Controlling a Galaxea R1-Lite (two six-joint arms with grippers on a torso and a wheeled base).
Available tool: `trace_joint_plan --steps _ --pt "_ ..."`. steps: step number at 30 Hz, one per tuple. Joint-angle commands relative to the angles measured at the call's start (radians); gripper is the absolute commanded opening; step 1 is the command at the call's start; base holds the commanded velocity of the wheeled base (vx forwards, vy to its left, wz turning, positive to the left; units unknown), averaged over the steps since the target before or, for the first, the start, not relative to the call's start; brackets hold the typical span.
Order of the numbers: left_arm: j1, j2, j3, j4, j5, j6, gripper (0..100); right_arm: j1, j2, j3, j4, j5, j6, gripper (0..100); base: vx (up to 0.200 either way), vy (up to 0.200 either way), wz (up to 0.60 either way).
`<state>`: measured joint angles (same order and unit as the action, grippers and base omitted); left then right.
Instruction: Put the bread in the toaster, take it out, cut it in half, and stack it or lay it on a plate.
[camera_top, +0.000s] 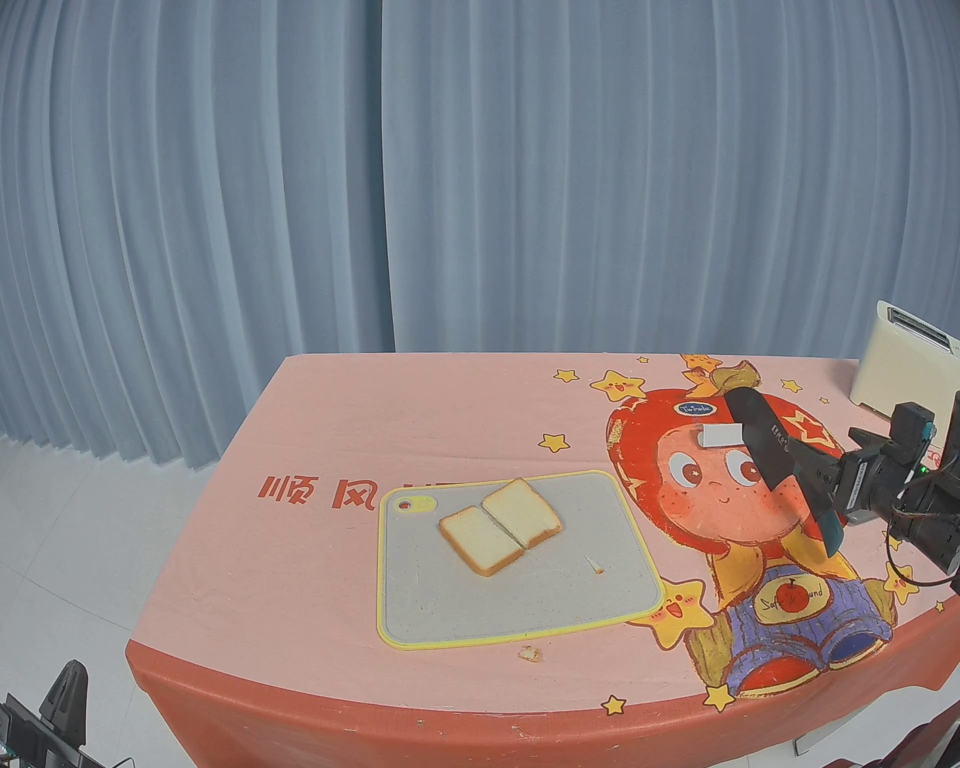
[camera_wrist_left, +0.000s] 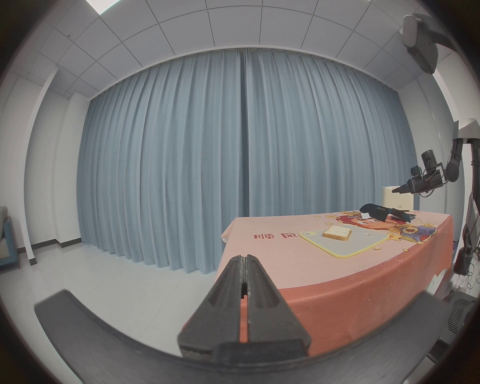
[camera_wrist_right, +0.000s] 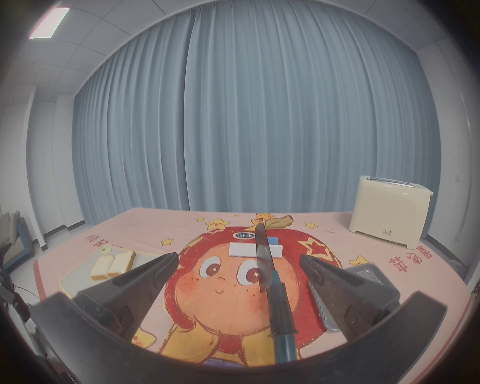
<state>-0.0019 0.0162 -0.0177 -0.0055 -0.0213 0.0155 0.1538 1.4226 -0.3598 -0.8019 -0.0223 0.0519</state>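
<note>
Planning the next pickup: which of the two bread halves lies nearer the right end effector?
The back half on the cutting board, on the side toward the right end effector; the front half lies farther left, closer to the robot.

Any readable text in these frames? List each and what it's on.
"顺风": large red characters on the tablecloth; the cutting board covers what follows.
Oval label on the cartoon's cap: too small to read.
Round badge on the cartoon's overalls: blurred.
Print on the knife blade: too small.
Mark on the toaster front: too small.
Red characters by the toaster: not legible.
</note>
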Motion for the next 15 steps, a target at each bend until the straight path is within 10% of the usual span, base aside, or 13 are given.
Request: trace_joint_plan --steps 1,15 --pt "0.000 0.001 0.018 -0.001 0.000 0.000 0 -0.003 -0.062 -0.016 -0.002 0.002 0.002 100 0.000 0.000 0.00" --pt "0.000 0.001 0.018 -0.001 0.000 0.000 0 -0.077 -0.332 0.150 0.001 0.009 0.005 100 0.000 0.000 0.00"
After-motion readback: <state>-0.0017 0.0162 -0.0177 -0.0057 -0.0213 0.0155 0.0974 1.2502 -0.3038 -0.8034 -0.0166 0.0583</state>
